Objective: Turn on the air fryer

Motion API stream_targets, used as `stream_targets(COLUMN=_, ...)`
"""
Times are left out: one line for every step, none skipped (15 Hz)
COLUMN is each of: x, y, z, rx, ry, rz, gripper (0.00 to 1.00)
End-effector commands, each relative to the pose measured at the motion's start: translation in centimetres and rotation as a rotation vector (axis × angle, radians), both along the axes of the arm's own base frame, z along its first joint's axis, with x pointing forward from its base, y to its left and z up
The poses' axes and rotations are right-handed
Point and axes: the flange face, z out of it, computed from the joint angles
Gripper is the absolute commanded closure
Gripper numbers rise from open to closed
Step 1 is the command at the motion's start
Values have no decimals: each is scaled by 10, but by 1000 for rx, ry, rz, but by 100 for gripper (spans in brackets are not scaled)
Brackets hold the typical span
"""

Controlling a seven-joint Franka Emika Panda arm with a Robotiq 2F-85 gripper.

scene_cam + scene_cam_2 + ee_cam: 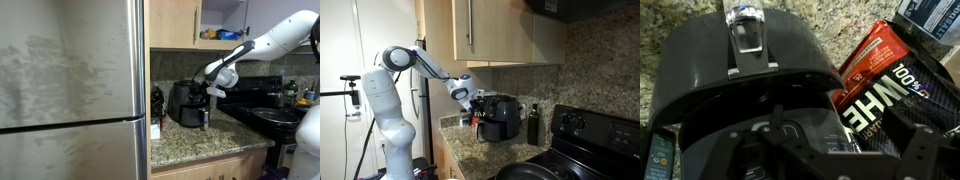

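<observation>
The air fryer (187,104) is a squat glossy black box on the granite counter, also visible in an exterior view (501,118). In the wrist view its rounded top (730,90) takes up the left and middle of the frame, with the shiny drawer handle (745,32) at the top of the picture. Faint control markings (790,130) show on its top surface. My gripper (213,93) hovers just above the fryer's top, and another exterior view (474,100) shows it there too. In the wrist view its fingers (840,150) stand apart and hold nothing.
A red and black whey bag (880,70) stands beside the fryer. A dark bottle (532,124) is on the counter near it. A steel fridge (70,90) stands at one end, a black stove (275,115) with a pan at the other. Cabinets (490,30) hang overhead.
</observation>
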Motion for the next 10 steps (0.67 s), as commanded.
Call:
stream_targets(x=9, y=1, z=-8, rx=-11, ry=-9, rz=-10, gripper=0)
stream_targets(x=12, y=1, z=-12, rx=-11, ry=-7, rz=-13, gripper=0)
stream_targets(x=14, y=1, z=-17, rx=-11, ry=-8, rz=-21, gripper=0)
stream_targets(x=15, y=2, z=-21, rx=-7, ry=-7, rz=-18, gripper=0)
stream_targets(x=16, y=5, z=-21, rx=0, ry=-12, rz=-20, gripper=0)
stream_targets(x=16, y=6, z=-23, rx=3, ry=-17, rz=-24, gripper=0)
stream_targets(x=16, y=9, z=-21, rx=14, ry=-30, rz=-21, gripper=0)
stream_targets(x=17, y=12, z=-19, rx=21, ry=-42, rz=-24, gripper=0)
stream_targets(x=18, y=14, z=-17, rx=28, ry=-56, rz=-26, gripper=0)
stream_targets(x=19, y=15, z=-14, rx=30, ry=-76, rz=-31, gripper=0)
